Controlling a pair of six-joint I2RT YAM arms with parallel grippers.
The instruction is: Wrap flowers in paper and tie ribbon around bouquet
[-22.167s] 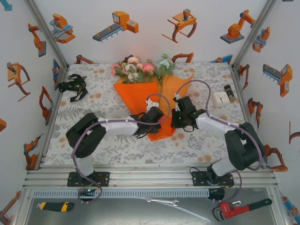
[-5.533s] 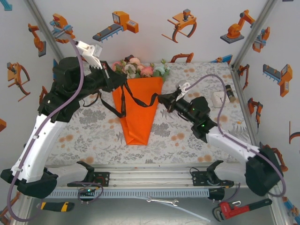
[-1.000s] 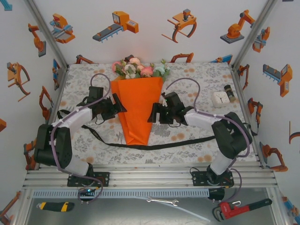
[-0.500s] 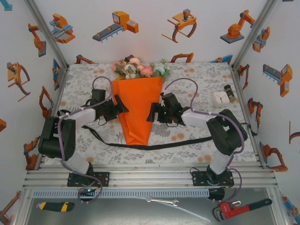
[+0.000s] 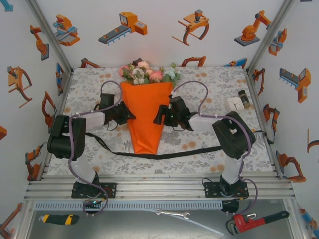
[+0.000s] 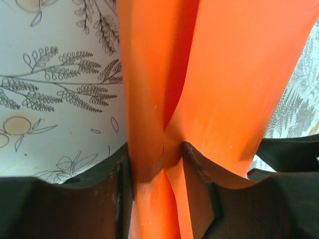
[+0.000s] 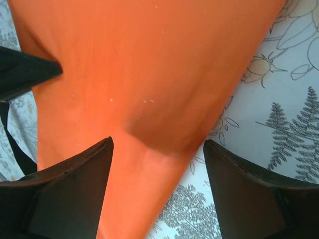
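The left gripper [image 5: 128,113] sits at the left edge of the bouquet [image 5: 147,117], about halfway along the cone. In the left wrist view its fingers [image 6: 122,194] are pressed onto an upright fold of the orange paper [image 6: 234,74], pinching it between them. The bouquet lies flat on the surface [image 5: 209,82], a narrow orange cone with its point towards the arm bases. The flowers [image 5: 147,72], pink, white and pale blue with green leaves, spill from its wide far end. The black ribbon [image 5: 174,155] lies slack on the surface just beyond the bouquet's point, running out to both sides of it. The right gripper [image 5: 158,115] is at the bouquet's right edge, level with the left one. In the right wrist view its fingers [image 7: 75,194] stand spread wide, with the cone's edge between and beneath them and nothing clamped. Well to the right of the bouquet rest a small white square object [image 5: 233,104] and a small dark jar [image 5: 244,98].
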